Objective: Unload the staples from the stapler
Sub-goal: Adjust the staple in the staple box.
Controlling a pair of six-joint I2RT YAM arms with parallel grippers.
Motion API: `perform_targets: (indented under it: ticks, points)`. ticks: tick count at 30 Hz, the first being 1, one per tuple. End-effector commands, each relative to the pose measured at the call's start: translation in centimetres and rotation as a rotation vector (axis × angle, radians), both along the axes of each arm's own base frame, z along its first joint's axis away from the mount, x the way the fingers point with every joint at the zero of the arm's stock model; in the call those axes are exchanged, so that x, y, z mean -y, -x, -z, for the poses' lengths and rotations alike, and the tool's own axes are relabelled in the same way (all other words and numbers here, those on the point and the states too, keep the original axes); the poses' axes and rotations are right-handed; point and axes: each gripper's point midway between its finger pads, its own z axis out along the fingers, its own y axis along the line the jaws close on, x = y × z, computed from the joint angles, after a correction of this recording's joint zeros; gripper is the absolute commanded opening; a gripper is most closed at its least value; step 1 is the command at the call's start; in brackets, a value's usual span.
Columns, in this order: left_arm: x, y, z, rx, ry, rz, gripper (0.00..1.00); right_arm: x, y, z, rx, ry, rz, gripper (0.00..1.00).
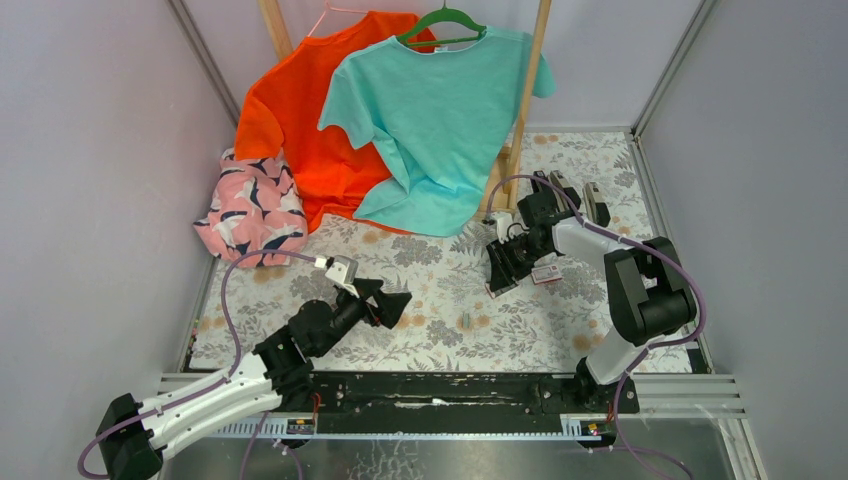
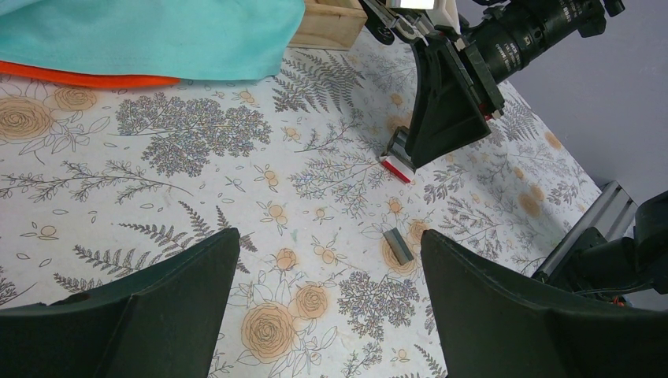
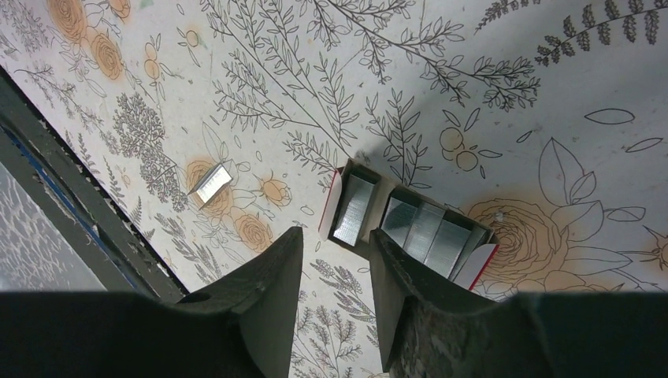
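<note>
A loose strip of staples [image 1: 465, 320] [image 2: 399, 246] [image 3: 211, 183] lies flat on the flowered table cover, between the two arms. My left gripper [image 1: 395, 305] [image 2: 328, 234] hovers to its left, wide open and empty. My right gripper [image 1: 500, 275] [image 3: 337, 232] points down beside a small open white-and-red box [image 1: 545, 273] [image 2: 396, 161] [image 3: 487, 260] that holds several silvery strips [image 3: 425, 228]. Its jaws stand partly apart with nothing between them. A dark and grey object [image 1: 594, 203] behind the right arm looks like the stapler; it is too small to make out whether it is open.
A teal shirt [image 1: 440, 110] and an orange shirt [image 1: 300, 120] hang on a wooden rack [image 1: 525, 110] at the back. A pink patterned cloth [image 1: 250, 210] lies at the back left. Grey walls close both sides, and a metal rail [image 1: 450, 395] runs along the near edge.
</note>
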Motion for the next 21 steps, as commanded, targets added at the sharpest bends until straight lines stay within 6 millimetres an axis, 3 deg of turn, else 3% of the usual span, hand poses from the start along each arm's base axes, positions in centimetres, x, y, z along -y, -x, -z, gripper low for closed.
perform_targets:
  ticks: [1,12,21]
  points:
    - [-0.2,-0.3,-0.4,0.02,0.003,-0.017,0.92,-0.8,-0.1,-1.2,0.019,-0.037,-0.033,0.44]
    - [-0.3,-0.4,-0.4,0.021,0.003,-0.019,0.92,-0.8,0.3,-0.1,-0.022,-0.019,-0.035,0.44]
    - [-0.3,-0.3,-0.3,0.02,0.002,-0.019,0.92,-1.4,0.3,-1.2,-0.002,-0.062,-0.046,0.44]
